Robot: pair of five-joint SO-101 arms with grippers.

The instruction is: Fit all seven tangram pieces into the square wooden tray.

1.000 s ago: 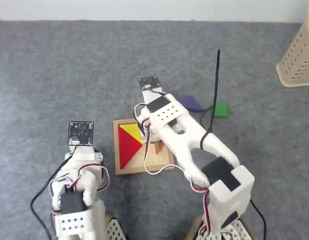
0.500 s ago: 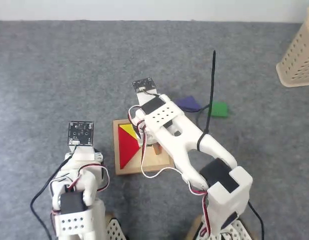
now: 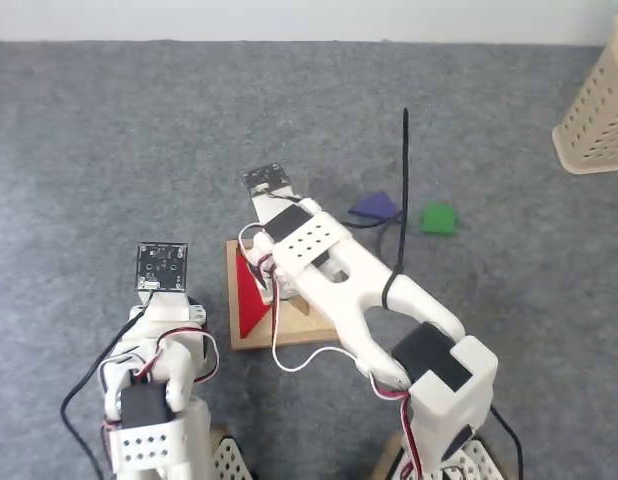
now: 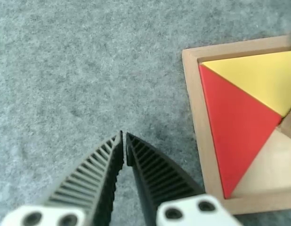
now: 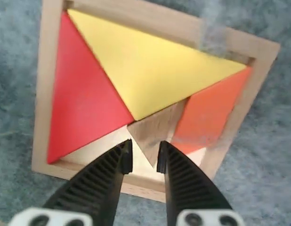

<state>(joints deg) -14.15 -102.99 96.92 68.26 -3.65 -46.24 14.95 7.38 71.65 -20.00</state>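
Observation:
The square wooden tray (image 3: 259, 343) lies between the two arms. A red triangle (image 5: 82, 103), a yellow triangle (image 5: 145, 70) and an orange piece (image 5: 206, 113) lie inside the tray (image 5: 44, 94). A darker wood-coloured triangular patch (image 5: 155, 129) sits between them. My right gripper (image 5: 144, 146) hovers over the tray's middle, its fingers a narrow gap apart and holding nothing I can make out. My left gripper (image 4: 123, 137) is shut and empty over carpet beside the tray (image 4: 195, 108). A purple piece (image 3: 376, 207) and a green piece (image 3: 438, 218) lie on the carpet beyond the tray.
A cream perforated basket (image 3: 599, 110) stands at the far right edge. The right arm (image 3: 339, 280) covers much of the tray from above, leaving the red triangle (image 3: 249, 300) in sight. Grey carpet spreads all around.
The right arm has swung left over the tray, now hiding the yellow triangle from above and uncovering more of the purple piece. The left arm has not moved.

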